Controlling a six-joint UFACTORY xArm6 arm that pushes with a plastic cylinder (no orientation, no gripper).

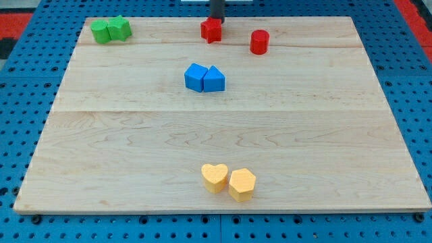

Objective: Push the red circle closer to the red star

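A pale wooden board (223, 135) is lying flat, filling most of the view. A blue pegboard (27, 101) dotted with holes is showing around it. Red patches (13, 30) are peeking in at the top corners.

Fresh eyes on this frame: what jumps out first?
Four bright clusters on a pale wooden board. At the view's top, the red star sits just below my tip, with the red circle apart to its right. Elsewhere blocks sit in touching pairs: green blocks top left, blue blocks at centre, and a yellow heart beside a yellow hexagon near the bottom.
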